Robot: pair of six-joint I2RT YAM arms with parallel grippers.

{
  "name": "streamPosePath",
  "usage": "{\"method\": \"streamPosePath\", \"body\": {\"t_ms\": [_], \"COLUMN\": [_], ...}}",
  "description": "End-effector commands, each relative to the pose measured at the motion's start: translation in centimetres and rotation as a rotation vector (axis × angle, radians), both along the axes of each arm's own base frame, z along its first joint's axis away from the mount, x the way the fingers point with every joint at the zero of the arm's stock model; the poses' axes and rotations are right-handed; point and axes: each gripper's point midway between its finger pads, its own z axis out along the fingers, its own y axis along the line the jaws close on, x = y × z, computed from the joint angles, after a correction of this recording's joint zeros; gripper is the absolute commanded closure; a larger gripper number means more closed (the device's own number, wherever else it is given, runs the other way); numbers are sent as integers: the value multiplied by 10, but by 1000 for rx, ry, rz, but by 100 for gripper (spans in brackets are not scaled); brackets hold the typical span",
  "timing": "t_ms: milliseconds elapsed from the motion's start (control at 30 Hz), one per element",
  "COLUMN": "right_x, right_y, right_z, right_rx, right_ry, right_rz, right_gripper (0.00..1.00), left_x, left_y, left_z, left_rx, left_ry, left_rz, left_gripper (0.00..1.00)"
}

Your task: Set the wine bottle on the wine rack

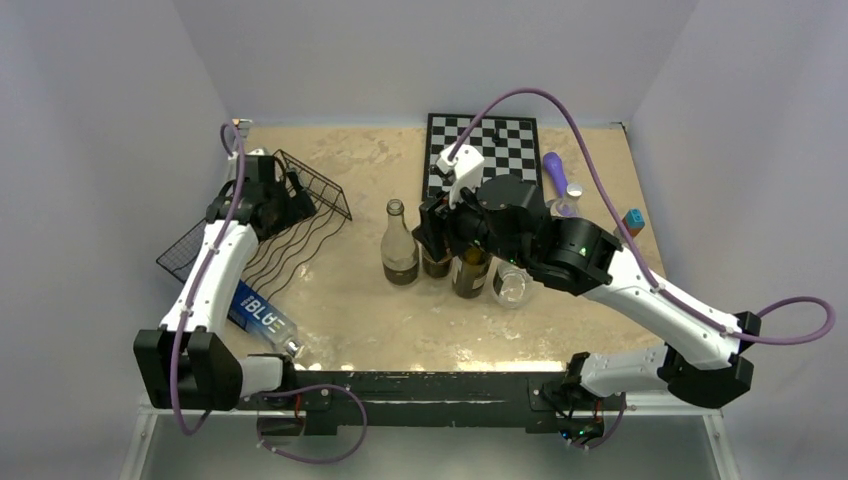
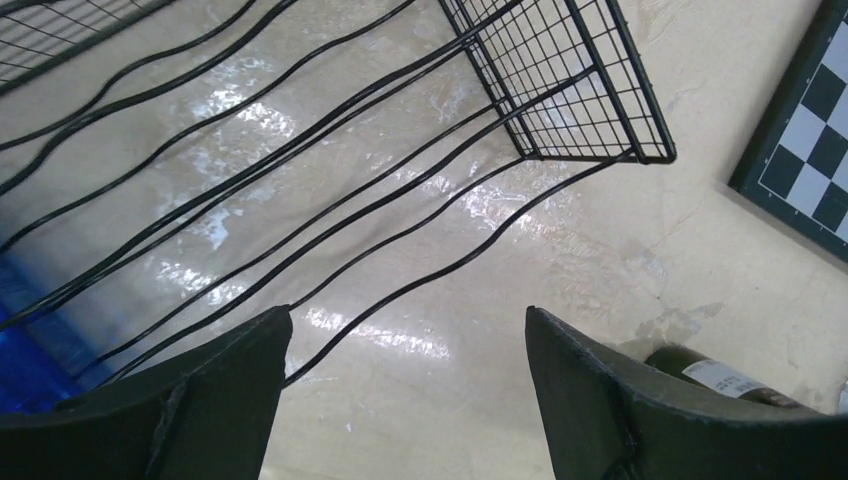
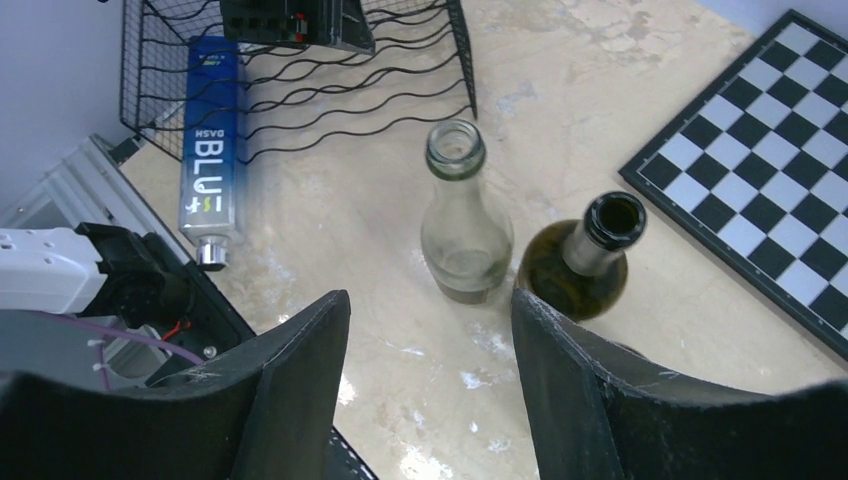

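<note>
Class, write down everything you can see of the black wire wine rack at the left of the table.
The wine rack is a black wire tray: wavy parallel wires form its bed, with fine mesh walls at its ends. It looks like thin coated metal. It sits at the left of the table, turned askew to the edges. The open left tool hangs above its wires, gripping nothing. A blue bottle lies along one side; whether it rests on the wires is unclear.

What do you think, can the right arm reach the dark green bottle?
Probably yes: the right gripper hangs open near the dark green bottle, nothing between, though the clear bottle alongside could interfere.
</note>
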Motion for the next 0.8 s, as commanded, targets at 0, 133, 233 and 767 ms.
{"method": "streamPosePath", "body": {"t_ms": [0,133,233,767], "right_x": [9,13,16,20], "right_y": [-17,-25,-29,-37], "right_z": [-1,-4,-7,-8], "right_rx": [7,4,3,17], "right_ry": [-5,-2,2,4], "right_rz": [-58,-80,-90,-111], "right_gripper": [36,37,37,37], "left_x": [37,47,54,84], "left_y": [-7,6,10,11], "left_z": [2,-15,-17,-52], "left_rx": [-58,46,113,253], "left_ry": [-122,-101,-106,39], "left_rz": [3,-21,-83,-327], "left_gripper": [13,29,37,66]}}
